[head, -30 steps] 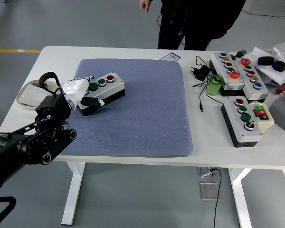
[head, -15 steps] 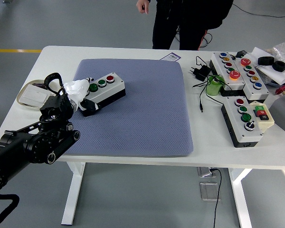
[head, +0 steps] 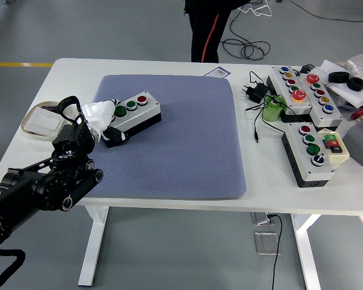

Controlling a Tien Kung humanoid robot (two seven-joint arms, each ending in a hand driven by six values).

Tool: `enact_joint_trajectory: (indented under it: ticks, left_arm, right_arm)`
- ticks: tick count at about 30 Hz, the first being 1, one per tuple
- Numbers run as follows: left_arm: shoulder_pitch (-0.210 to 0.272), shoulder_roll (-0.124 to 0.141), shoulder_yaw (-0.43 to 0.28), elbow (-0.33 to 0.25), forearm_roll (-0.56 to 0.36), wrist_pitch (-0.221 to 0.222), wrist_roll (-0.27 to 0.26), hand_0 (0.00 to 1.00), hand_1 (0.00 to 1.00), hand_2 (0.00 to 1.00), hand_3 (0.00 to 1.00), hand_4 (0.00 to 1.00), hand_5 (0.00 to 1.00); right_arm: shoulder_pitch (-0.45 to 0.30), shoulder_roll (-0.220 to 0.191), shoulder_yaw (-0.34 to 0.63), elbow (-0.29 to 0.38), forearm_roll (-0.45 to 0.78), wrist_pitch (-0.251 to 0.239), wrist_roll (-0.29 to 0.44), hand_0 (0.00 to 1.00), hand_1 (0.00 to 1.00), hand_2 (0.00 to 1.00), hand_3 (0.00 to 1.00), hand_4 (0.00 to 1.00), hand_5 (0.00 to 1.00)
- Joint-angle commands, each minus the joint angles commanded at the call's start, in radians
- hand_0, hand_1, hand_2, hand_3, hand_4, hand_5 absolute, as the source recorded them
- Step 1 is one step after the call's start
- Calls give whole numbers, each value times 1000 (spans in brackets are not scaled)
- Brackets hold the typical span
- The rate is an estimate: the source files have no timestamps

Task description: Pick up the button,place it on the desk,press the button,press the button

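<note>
A small grey button box [head: 138, 113] with two green buttons and one red one lies on the blue-grey mat [head: 181, 151], near the mat's far left corner. My left hand [head: 103, 122], in a white cover, sits at the box's left end. Its fingers lie over that end and a dark thumb [head: 114, 134] is against the front side. The black left arm [head: 45, 181] comes in from the lower left. My right hand does not show in the head view.
Two longer button panels [head: 302, 90] [head: 314, 154], a green roll [head: 272, 110] and a black plug with cable [head: 254, 90] crowd the table's right side. A white flat object [head: 39, 121] lies left of the mat. A person's legs [head: 202, 30] stand behind the far edge.
My left arm has swung slightly back and down while the hand stays at the box's left end. The box has shifted a touch right. The person has stepped back from the table.
</note>
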Motion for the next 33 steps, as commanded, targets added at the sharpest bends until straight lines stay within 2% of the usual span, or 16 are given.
enact_joint_trajectory:
  ticks: [3, 4, 6, 7, 11, 12, 24, 28, 33]
  left_arm:
    - [3, 2, -4, 0, -25, 18, -24, 254, 224, 216, 234, 416, 2]
    - [7, 6, -9, -5, -57, 36, -58, 254, 224, 216, 234, 416, 2]
    - [11, 9, -14, -10, -88, 48, -94, 254, 224, 216, 234, 416, 2]
    - [13, 11, -17, -14, -108, 55, -120, 131, 158, 166, 199, 361, 2]
    - [18, 20, -21, -31, -137, 66, -184, 131, 158, 166, 199, 361, 2]
    - [22, 26, -22, -42, -143, 71, -211, 122, 152, 162, 190, 309, 2]
    - [41, 98, 21, -157, -152, 78, -517, 122, 155, 159, 185, 301, 2]
    - [40, 112, 49, -200, -103, 54, -547, 127, 156, 159, 183, 288, 2]
    - [29, 114, 98, -210, -52, 49, -552, 133, 158, 160, 183, 276, 2]
  right_arm:
    - [0, 0, 1, 0, 0, 0, 0, 643, 535, 618, 614, 264, 288]
    - [1, 1, 2, 0, 0, 0, 1, 643, 535, 618, 614, 264, 288]
    - [2, 1, 3, 0, 1, 0, 1, 643, 535, 618, 614, 264, 288]
    - [3, 2, 2, 0, 2, 0, 1, 643, 535, 618, 614, 264, 288]
    - [5, 3, 5, 0, 0, 0, 1, 643, 535, 618, 614, 264, 288]
    - [6, 3, 5, 0, 0, 1, 1, 643, 535, 618, 614, 263, 288]
    - [7, 4, 12, 0, -3, 0, 0, 643, 535, 618, 614, 264, 289]
    - [7, 5, 14, 0, -4, 0, -1, 643, 535, 618, 614, 264, 289]
    - [7, 5, 13, 0, -4, 0, -1, 644, 535, 619, 614, 263, 288]
